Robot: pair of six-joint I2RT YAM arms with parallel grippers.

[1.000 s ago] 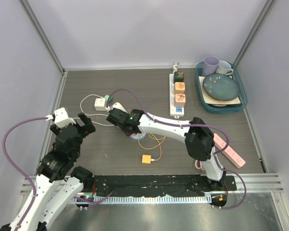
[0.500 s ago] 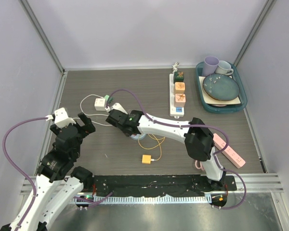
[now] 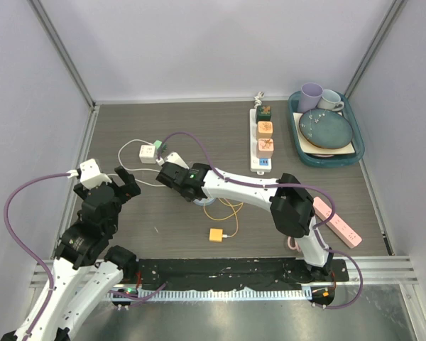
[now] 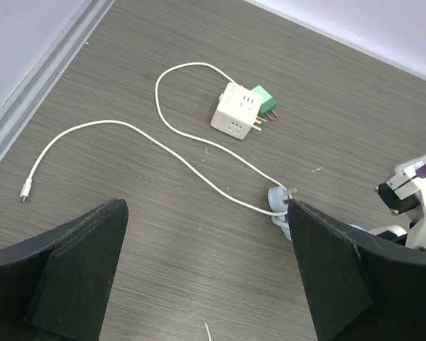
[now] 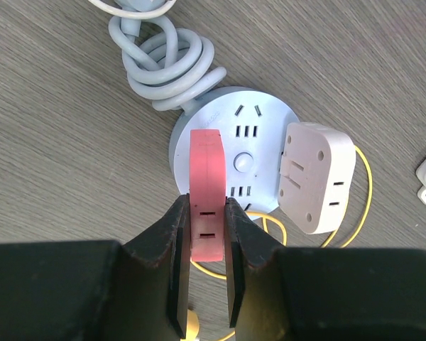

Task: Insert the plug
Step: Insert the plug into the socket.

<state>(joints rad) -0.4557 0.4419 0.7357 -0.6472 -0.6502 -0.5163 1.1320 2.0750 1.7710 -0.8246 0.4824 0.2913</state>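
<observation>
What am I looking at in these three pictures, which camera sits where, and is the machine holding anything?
These are two robot arms bolted to a table edge, each ending in a two-fingered claw. The wide picture comes from a camera overhead. The other two come from small cameras on each wrist. The right claw pinches a pink plug at a round socket hub, which carries a beige adapter. The left claw is open and empty; before it lie a white cube socket and a green plug. Farther off are a white power strip, a pink power strip, and a teal tray holding a plate and cups.
</observation>
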